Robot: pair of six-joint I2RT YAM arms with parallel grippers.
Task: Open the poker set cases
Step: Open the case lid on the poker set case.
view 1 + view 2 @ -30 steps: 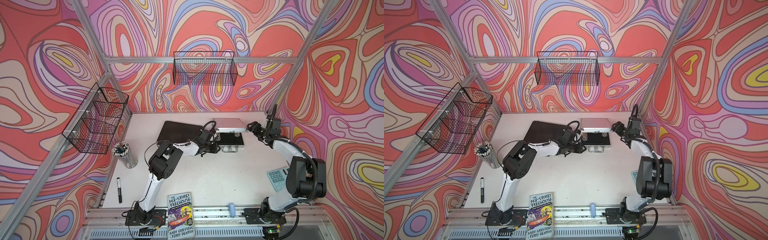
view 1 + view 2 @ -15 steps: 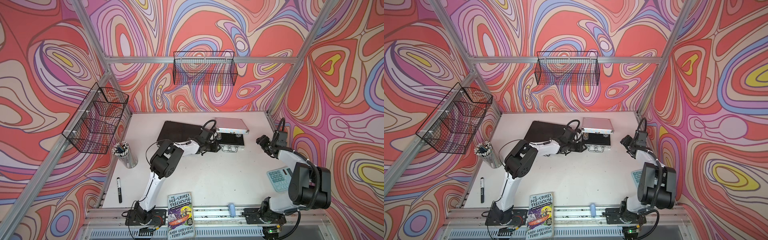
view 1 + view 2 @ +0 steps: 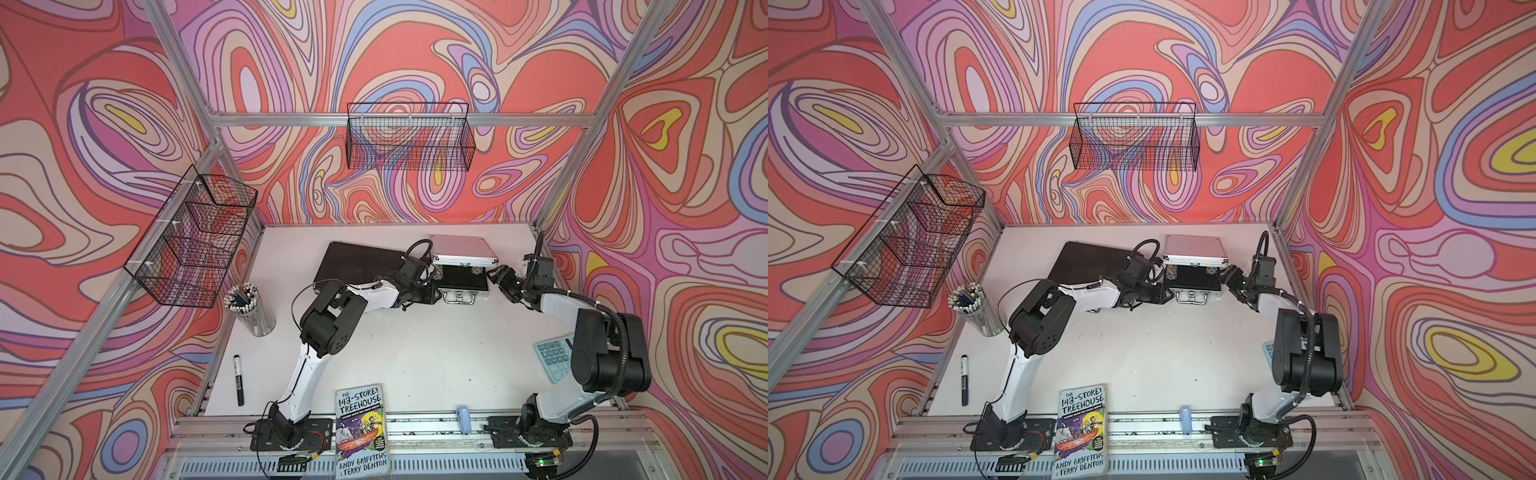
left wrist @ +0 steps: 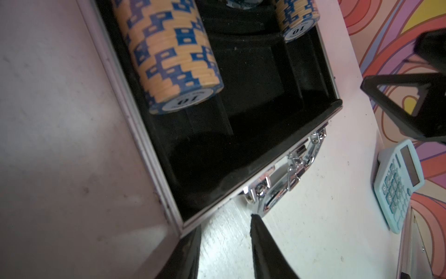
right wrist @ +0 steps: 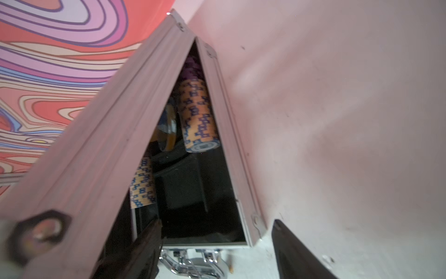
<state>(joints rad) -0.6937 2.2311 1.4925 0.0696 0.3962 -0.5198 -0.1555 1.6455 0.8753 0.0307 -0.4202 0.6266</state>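
At the far side of the tabletop [image 3: 415, 353], in both top views, the silver case [image 3: 463, 250] [image 3: 1194, 249] sits with its lid raised partway over a black-lined base, handle toward the near side. Just left of it the black case [image 3: 357, 262] lies flat and shut, partly covered by the left arm [image 3: 374, 291]. The left jaws sit at the silver case's near left corner, the right jaws by its right side.

From the left wrist, the left jaws stand slightly apart with bare tabletop between them, beside the case corner. Poker chips [image 4: 173, 55] lie stacked in the base.

From the right wrist, the right jaws gape wide, clamping nothing, in front of the raised lid [image 5: 96, 145].
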